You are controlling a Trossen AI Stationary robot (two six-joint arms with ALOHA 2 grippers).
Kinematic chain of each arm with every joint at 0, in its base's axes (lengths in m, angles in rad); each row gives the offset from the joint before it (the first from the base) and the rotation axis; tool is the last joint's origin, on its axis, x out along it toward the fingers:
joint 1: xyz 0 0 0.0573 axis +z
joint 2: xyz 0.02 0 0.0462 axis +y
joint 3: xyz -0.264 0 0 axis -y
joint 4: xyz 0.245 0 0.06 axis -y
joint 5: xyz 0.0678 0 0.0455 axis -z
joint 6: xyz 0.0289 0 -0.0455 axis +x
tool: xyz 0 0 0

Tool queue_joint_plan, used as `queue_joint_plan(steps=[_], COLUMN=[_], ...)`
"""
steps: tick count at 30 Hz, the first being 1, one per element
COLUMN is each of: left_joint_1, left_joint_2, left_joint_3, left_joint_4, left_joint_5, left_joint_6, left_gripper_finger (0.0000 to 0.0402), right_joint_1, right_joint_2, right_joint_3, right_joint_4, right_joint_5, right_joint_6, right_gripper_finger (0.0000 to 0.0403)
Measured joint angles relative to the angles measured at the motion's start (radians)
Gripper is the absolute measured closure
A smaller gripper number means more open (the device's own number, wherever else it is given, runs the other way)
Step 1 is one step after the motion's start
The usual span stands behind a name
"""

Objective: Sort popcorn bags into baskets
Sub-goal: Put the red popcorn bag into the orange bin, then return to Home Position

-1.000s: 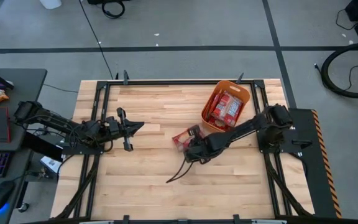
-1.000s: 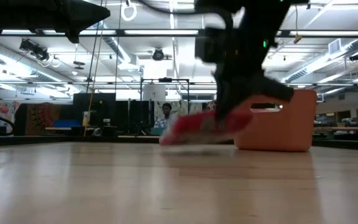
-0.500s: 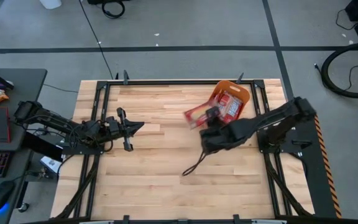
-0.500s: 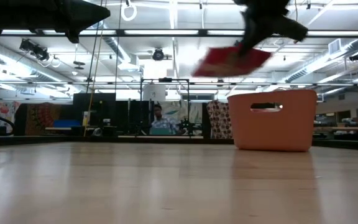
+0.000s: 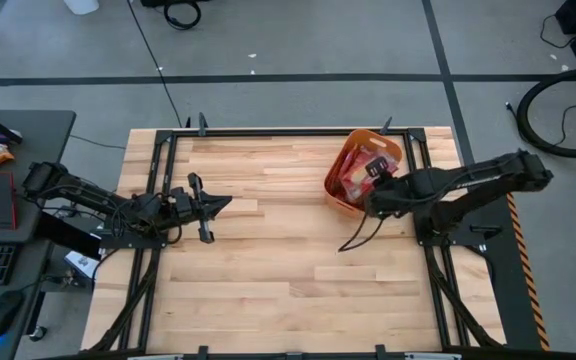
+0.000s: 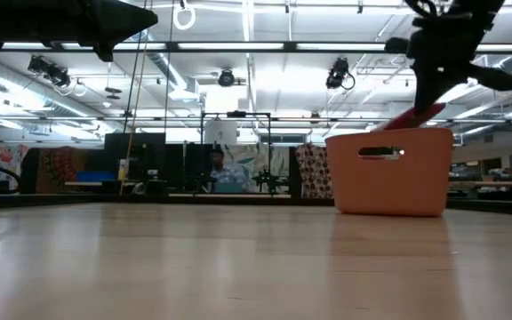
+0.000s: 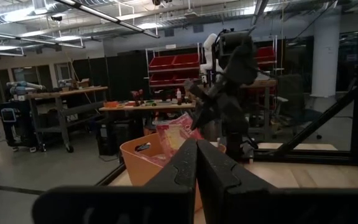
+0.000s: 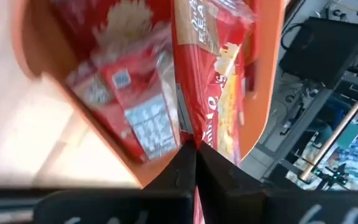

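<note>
Table (image 5: 268,260): R gripper (image 5: 373,188) clamps popcorn bag (image 8: 213,93) over orange basket (image 5: 333,190); L gripper (image 5: 220,205) closed.

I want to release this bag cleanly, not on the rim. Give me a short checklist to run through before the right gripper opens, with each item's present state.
1. Right gripper over the orange basket: ok.
2. Popcorn bag pinched in the right gripper: ok, fingers closed on its edge.
3. Held bag's lower end inside the rim: ok; it dips below the rim in the low view.
4. Room in the basket: cannot tell; other bags already lie inside.
5. Left gripper clear of the drop: ok, shut, at the table's left.
6. Table free of unsorted bags: ok.
</note>
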Motion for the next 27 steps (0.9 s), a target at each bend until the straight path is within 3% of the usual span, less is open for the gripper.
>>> queue_joint_plan(steps=[3,8,12,15,18,20,24,27], left_joint_1=[0.0,0.0,0.0,0.0,0.0,0.0,-0.007,-0.027], left_joint_2=[0.0,0.0,0.0,0.0,0.0,0.0,0.0,-0.003], left_joint_3=[0.0,0.001,0.001,0.001,0.001,0.001,0.001,0.001], left_joint_4=[0.0,0.003,0.002,0.002,-0.002,-0.008,-0.014,-0.022], left_joint_5=[0.0,0.0,0.0,0.0,0.0,0.0,0.0,0.007], left_joint_6=[0.0,0.0,0.0,0.0,0.0,0.0,-0.005,0.0], left_gripper_finger=[0.039,0.039,0.039,0.039,0.039,0.039,0.039,0.039], right_joint_1=[-0.048,-0.186,-0.273,-0.277,-0.253,-0.236,-0.201,-0.148], right_joint_2=[-0.018,-0.02,-0.019,-0.018,-0.019,-0.02,-0.021,-0.063], right_joint_3=[-0.035,-0.059,-0.069,-0.04,0.005,0.032,0.049,0.014], right_joint_4=[0.049,0.12,0.155,0.159,0.155,0.156,0.168,0.213], right_joint_5=[-0.007,-0.119,-0.062,0.044,0.047,-0.015,-0.239,-0.296], right_joint_6=[-0.08,-0.133,-0.132,-0.002,0.214,0.37,0.611,0.732], right_gripper_finger=[0.0391,0.0363,0.0318,0.0287,0.027,0.0266,0.0268,0.0271])
